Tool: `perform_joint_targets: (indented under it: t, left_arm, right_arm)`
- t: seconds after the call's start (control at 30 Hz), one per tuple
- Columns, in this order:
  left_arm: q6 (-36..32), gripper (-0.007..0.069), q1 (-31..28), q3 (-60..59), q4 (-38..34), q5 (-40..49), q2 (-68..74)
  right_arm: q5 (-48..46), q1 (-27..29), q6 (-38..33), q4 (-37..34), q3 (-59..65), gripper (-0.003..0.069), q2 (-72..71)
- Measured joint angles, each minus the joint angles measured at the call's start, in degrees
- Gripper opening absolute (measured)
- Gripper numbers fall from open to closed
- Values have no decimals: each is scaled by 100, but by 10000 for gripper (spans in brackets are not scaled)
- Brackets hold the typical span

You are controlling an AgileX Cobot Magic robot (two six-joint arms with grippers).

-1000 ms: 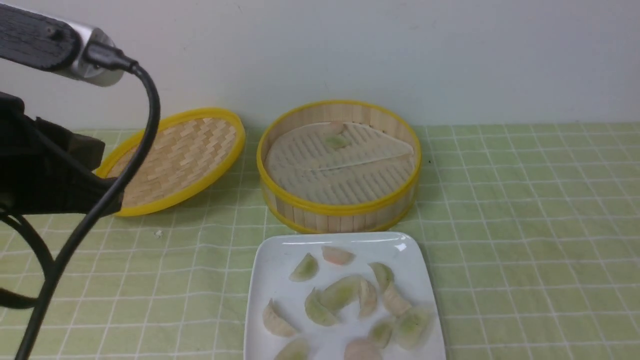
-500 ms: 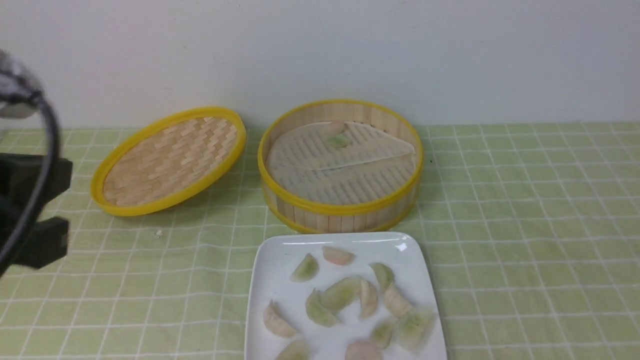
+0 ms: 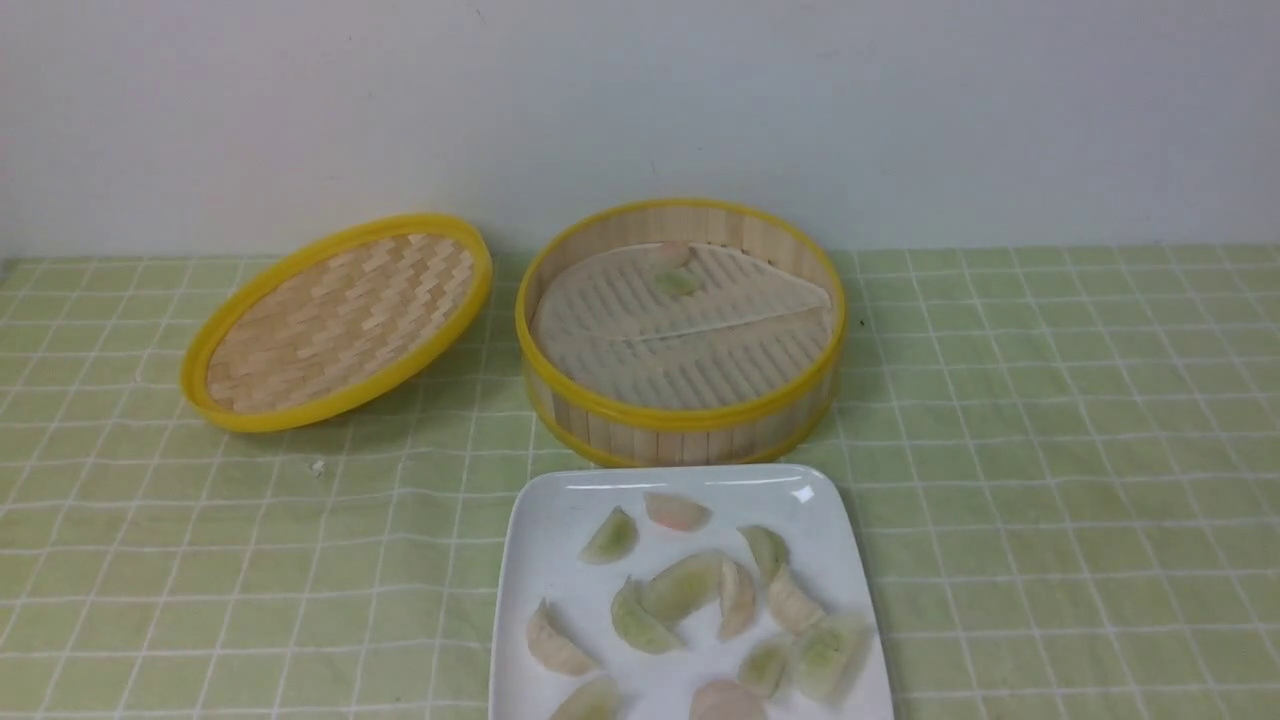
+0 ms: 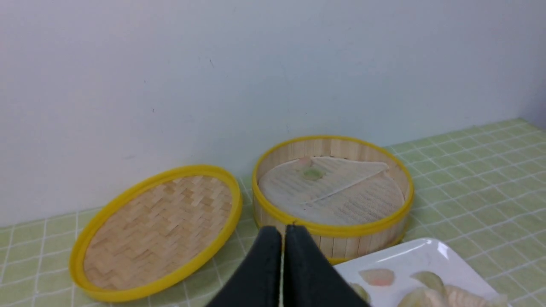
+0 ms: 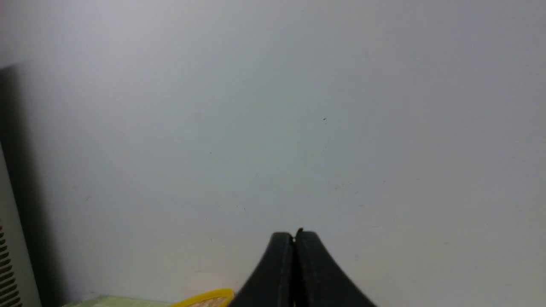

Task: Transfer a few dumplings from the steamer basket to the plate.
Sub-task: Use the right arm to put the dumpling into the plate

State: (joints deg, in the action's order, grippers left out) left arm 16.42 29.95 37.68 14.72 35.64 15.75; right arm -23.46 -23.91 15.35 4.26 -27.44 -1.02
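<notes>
The steamer basket [image 3: 680,420] stands at the back middle with a whitish ribbed liner; two dumplings [image 3: 672,280] lie at its far side. The white square plate [image 3: 545,520] sits just in front of it and holds several pale green, beige and pinkish dumplings [image 3: 680,585]. Neither gripper shows in the front view. In the left wrist view my left gripper [image 4: 283,230] is shut and empty, above the cloth near the basket [image 4: 332,230] and the plate [image 4: 409,256]. In the right wrist view my right gripper [image 5: 294,235] is shut and empty, facing the wall.
The shallow woven lid [image 3: 335,320] lies tilted to the left of the basket; it also shows in the left wrist view [image 4: 158,230]. A green checked cloth [image 3: 1050,450] covers the table. A pale wall [image 3: 640,100] stands close behind.
My left arm has pulled back to the left and out of the front view. The basket, plate and dumplings have not moved.
</notes>
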Motion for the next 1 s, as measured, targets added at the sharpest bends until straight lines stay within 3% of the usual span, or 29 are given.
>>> perform_joint_targets:
  t: [0.47,0.83,1.0]
  left_arm:
    - [-127,-6,-97,-281,-1,-186,-74]
    - [-1713,-6,-2277,-2963,-1250,-1527,-1516]
    - [-2014,-6,-2591,-3852,-1609,-1632,-1632]
  right_arm:
    - [7,0,0,2,0,-15,0]
    - [7,0,73,2,0,-15,0]
    - [-12,0,84,2,0,-15,0]
